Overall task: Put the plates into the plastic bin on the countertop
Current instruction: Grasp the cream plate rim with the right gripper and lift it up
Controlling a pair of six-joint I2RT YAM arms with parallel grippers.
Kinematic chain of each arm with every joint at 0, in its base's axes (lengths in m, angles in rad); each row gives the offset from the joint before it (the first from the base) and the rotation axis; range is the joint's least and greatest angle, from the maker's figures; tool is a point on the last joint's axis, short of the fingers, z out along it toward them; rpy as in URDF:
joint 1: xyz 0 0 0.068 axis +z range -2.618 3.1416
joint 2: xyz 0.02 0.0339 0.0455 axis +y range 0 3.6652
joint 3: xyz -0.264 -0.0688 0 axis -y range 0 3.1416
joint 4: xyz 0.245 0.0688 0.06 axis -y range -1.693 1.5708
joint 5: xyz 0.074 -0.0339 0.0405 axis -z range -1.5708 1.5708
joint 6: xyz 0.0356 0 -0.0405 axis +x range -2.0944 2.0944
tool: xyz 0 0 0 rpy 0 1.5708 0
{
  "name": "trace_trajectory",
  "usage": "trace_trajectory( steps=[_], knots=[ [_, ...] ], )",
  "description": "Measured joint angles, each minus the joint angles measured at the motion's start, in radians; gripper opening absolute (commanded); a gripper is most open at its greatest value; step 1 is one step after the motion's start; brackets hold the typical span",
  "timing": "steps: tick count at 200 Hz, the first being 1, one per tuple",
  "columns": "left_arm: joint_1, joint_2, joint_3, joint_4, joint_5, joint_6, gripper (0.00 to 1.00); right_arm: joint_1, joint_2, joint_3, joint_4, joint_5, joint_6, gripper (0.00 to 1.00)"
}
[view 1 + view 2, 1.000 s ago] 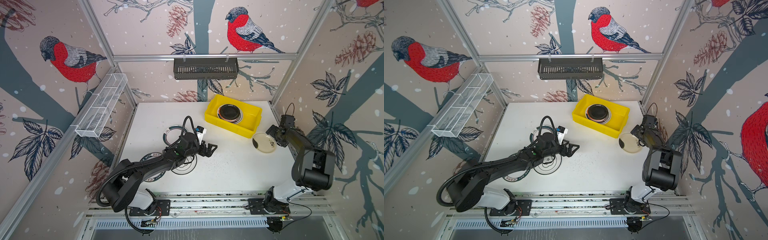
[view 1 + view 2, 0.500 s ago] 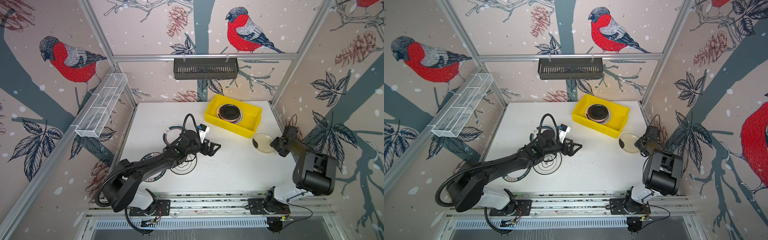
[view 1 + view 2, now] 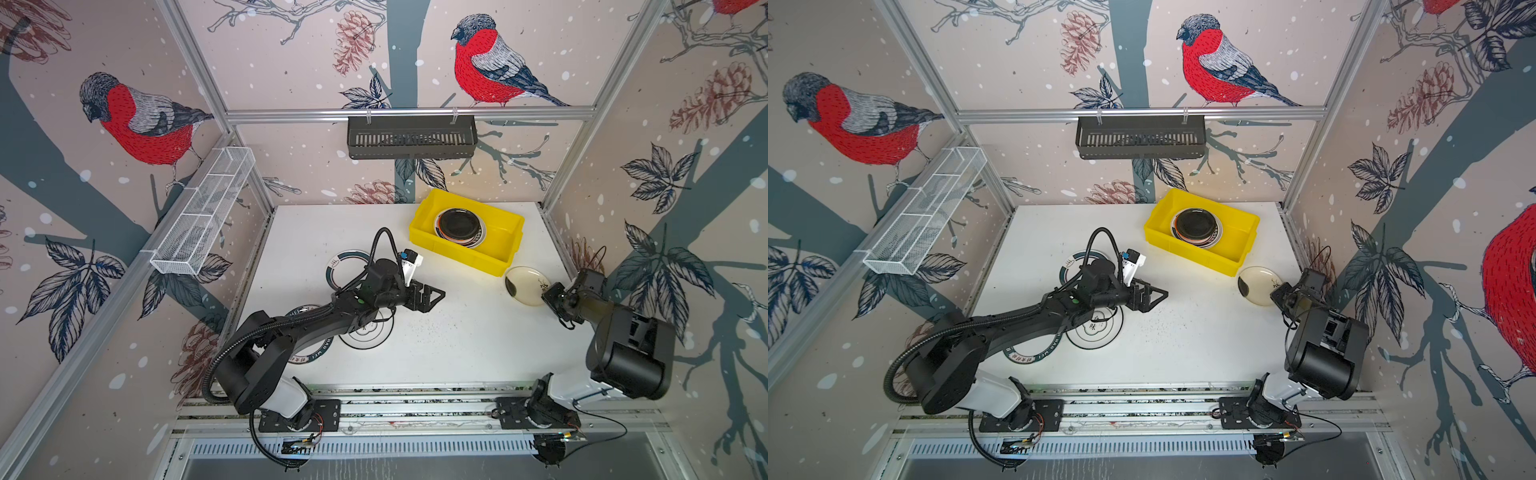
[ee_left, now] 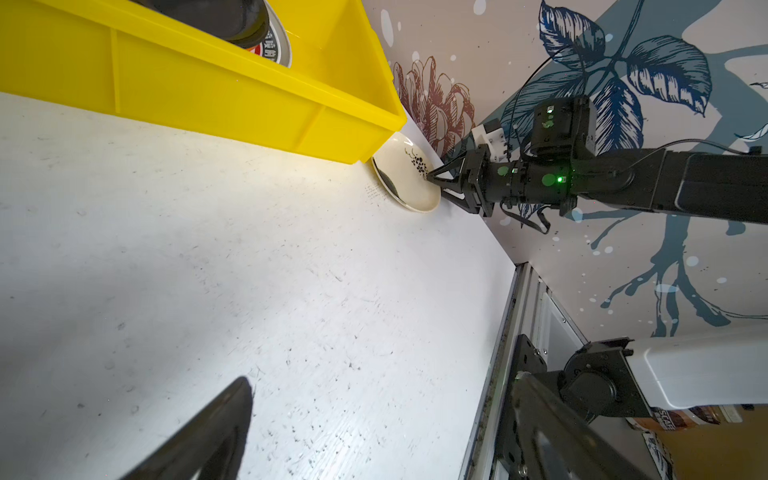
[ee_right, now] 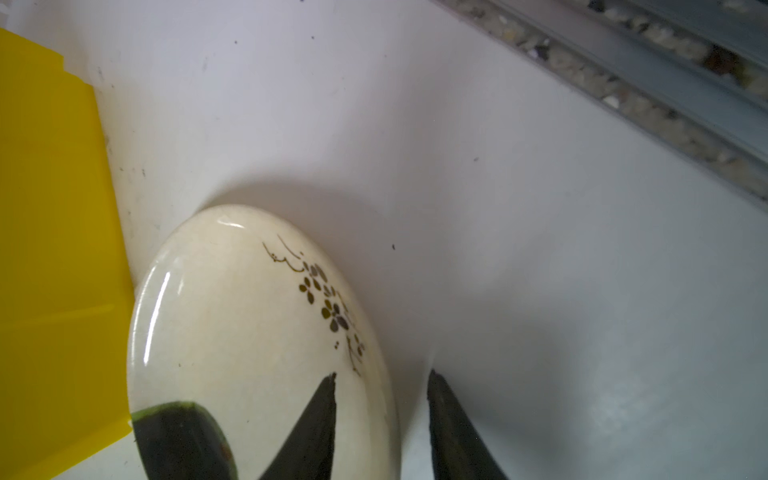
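Right jaws straddle the plate point(image 3: 524, 283) rim, whether tight I cannot tell, so pinch firmly before lifting over the bin point(image 3: 461, 254) wall; left jaws gape empty.

Cream plate point(image 3: 1258, 282) just beside the yellow bin point(image 3: 1192, 253), right tool point(image 3: 1280, 296) at its edge.

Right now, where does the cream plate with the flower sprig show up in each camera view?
In a top view: cream plate right of centre, by the near corner of the yellow bin.
In a top view: cream plate at the same spot.
Left wrist: cream plate in the distance, right gripper at its rim.
Right wrist: cream plate close up, beside the yellow bin.
Shared landmark: the yellow bin.
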Motion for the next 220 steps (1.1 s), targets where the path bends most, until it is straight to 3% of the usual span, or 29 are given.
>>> trace_trajectory(
  steps=[110,168,220],
  knots=[
    [0.000,0.009,-0.010,-0.022,-0.012,-0.011,0.97,-0.036,-0.001,-0.037,0.076,-0.159,0.049,0.04],
    [0.000,0.014,-0.009,-0.022,-0.031,-0.013,0.97,-0.066,-0.095,-0.057,0.015,-0.170,0.051,0.00],
    [0.000,0.024,0.000,-0.021,-0.031,-0.031,0.97,-0.072,-0.274,-0.081,-0.045,-0.169,0.072,0.00]
  ],
)
